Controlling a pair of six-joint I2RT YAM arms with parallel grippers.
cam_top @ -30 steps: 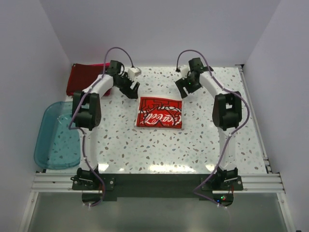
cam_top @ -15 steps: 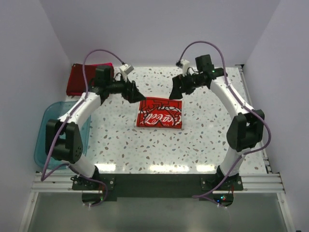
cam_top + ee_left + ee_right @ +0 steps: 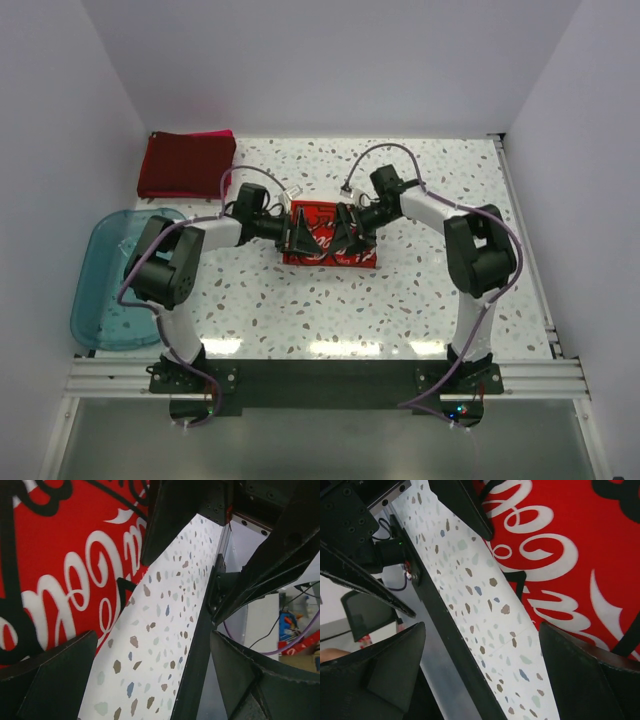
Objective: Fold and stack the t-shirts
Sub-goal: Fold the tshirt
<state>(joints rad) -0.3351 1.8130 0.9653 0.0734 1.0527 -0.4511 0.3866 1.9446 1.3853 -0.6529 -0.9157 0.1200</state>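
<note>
A folded cream-white t-shirt with a red print panel and white script (image 3: 328, 240) lies at the table's middle. My left gripper (image 3: 297, 228) is low over its left part and my right gripper (image 3: 347, 232) is low over its middle-right; they face each other. Both are open and empty. The left wrist view shows the red print (image 3: 50, 570) between open fingers (image 3: 50, 680). The right wrist view shows the print (image 3: 560, 545) and open fingers (image 3: 590, 680). A folded dark red shirt (image 3: 187, 165) lies at the back left, with a pink edge (image 3: 215, 133) behind it.
A translucent teal tub (image 3: 115, 280) sits at the left edge of the speckled table (image 3: 420, 290). White walls enclose the back and both sides. A black rail runs along the near edge, where the arm bases stand.
Both arms have swung in from the back of the table and moved over the printed shirt, left from its left, right from its right. The shirts have not moved.
</note>
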